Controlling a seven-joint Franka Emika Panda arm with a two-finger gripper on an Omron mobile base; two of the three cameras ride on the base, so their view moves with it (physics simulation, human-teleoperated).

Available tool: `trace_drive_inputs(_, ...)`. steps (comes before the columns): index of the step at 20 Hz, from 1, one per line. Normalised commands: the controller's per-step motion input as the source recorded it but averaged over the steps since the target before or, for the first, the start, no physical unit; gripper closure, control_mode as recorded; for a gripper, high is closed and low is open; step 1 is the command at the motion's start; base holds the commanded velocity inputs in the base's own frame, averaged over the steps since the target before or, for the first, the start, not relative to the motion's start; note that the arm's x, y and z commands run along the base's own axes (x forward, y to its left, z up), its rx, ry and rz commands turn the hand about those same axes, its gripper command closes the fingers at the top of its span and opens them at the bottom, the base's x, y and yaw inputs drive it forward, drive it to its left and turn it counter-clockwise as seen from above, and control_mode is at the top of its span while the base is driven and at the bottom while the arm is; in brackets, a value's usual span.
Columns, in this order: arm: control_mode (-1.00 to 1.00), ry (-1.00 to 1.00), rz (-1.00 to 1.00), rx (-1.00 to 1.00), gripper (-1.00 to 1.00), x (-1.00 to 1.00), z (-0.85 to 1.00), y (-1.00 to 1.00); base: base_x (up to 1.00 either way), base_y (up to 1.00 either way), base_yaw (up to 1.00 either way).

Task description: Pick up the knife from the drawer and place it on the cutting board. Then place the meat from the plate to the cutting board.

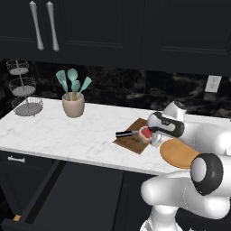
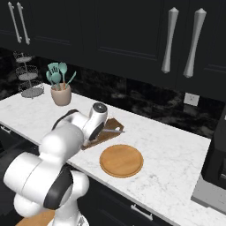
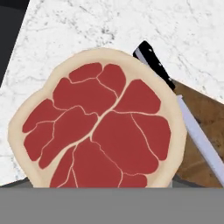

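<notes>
Gripper [image 1: 148, 135]: clamped on the raw red steak with its pale fat rim [image 3: 98, 127], poised above the brown wooden rectangular cutting board [image 1: 133, 141].
Knife: black-handled, silvery blade [image 3: 183, 118], lying on the board beside the steak.
Plate: round tan wooden plate [image 2: 121, 160], bare, just beside the board.

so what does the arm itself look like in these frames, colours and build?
Glossy white rounded shells with dark, near-black rings at the joints; the nearest joint cap is a black band around a grey disc. A white wrist segment with a black band leads to the pincer. No cables or markings are visible.
</notes>
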Motion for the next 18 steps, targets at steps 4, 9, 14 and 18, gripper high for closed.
trace_drive_inputs(4,-1.00,0.20,0.09,-0.02,1.00,0.52,0.00,0.45,0.00,0.00,0.00)
trace_drive_inputs(9,-1.00,0.01,0.01,0.00,1.00,0.31,-0.15,0.06,0.00,0.00,0.00)
trace_drive_inputs(14,-1.00,-0.03,0.00,0.00,1.00,0.32,-0.39,0.00,0.00,0.00,0.00)
trace_drive_inputs(18,-1.00,-0.01,0.00,0.00,1.00,0.31,-0.48,0.00,0.00,0.00,0.00)
